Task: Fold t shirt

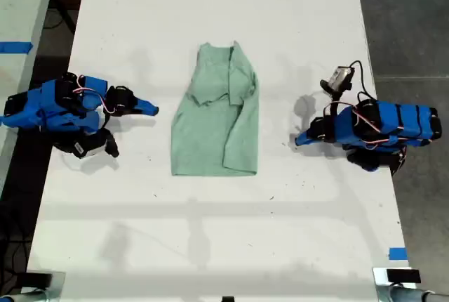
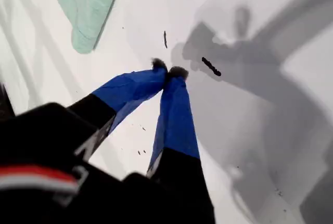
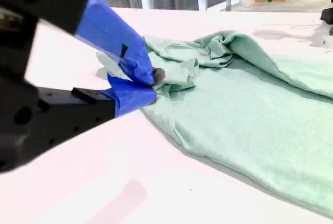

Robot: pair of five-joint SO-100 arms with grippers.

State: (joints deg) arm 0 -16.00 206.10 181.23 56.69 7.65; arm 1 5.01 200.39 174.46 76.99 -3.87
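My first gripper [image 2: 169, 70] is pinched tight, its two blue fingers meeting at their dark tips with nothing between them. It hangs just over the white table [image 1: 210, 232], and a small black mark [image 2: 210, 66] sits on the table close to its tips. In the exterior view my first gripper [image 1: 300, 139] is on the exterior view's right, pointing toward the middle. My second gripper [image 3: 155, 81] is squeezed closed too, and I can see nothing held in it. In its own wrist view it looks very close to the cloth, but from above my second gripper [image 1: 153, 110] is on the exterior view's left with a strip of bare table between it and the cloth. The t shirt [image 1: 210, 140] lies flat in the middle of the table between the two arms, touching neither one (it is pale mint green). It is already partly folded in, long and narrow, with a sleeve lying across the front near the neck end. The neck end points to the top of the exterior view and the straight hem to the bottom. The second wrist view shows the t shirt [image 3: 250, 109] bunched and wrinkly at that folded part and smooth farther along. The first wrist view only catches one rounded corner of the t shirt [image 2: 86, 0]. A small piece of blue tape [image 1: 397, 253] sticks to the table near the exterior view's bottom right
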